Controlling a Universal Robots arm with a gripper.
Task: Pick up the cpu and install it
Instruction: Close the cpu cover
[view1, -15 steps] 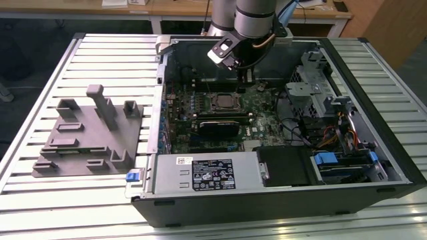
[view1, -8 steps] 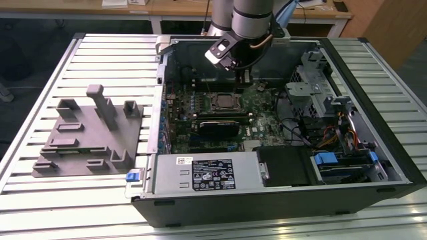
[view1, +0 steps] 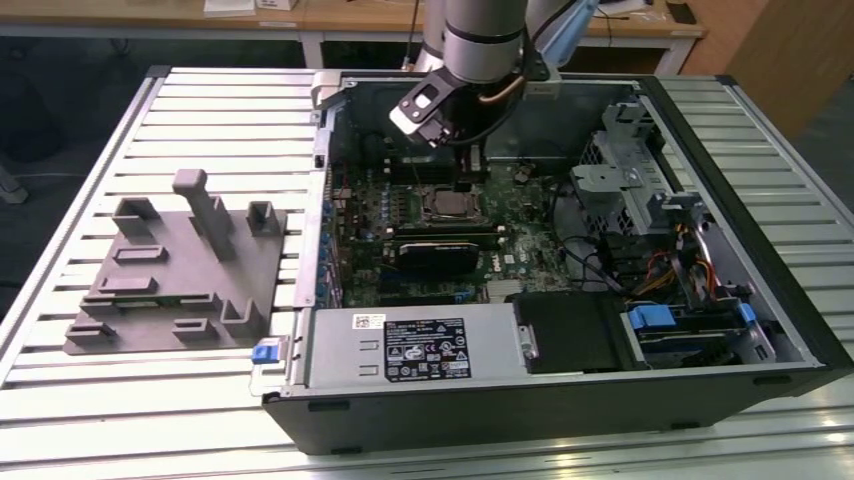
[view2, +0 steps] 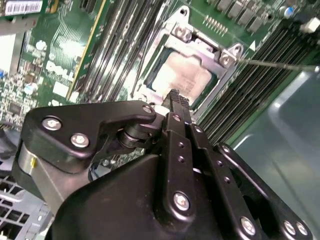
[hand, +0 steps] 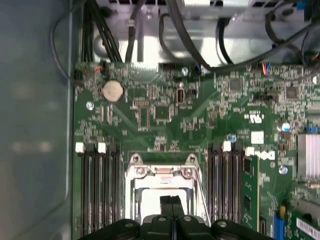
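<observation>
Found the gripper (view2: 175, 97) with both black fingers pressed flat together, tips poised directly over the cpu (view2: 182, 77); could not tell whether touching it. Saw the cpu lying flat inside the metal socket frame (view2: 227, 57), silvery top up, on the green motherboard (hand: 165, 115). Noted rows of dark memory slots (hand: 97, 185) on either side of the frame, and a round coin battery (hand: 112, 91) farther off on the board. Made out, in the exterior view, the open computer case (view1: 561, 400) lying on a slatted table (view1: 80, 150), with a grey fixture block (view1: 174, 270) beside it on the exterior view's left.
</observation>
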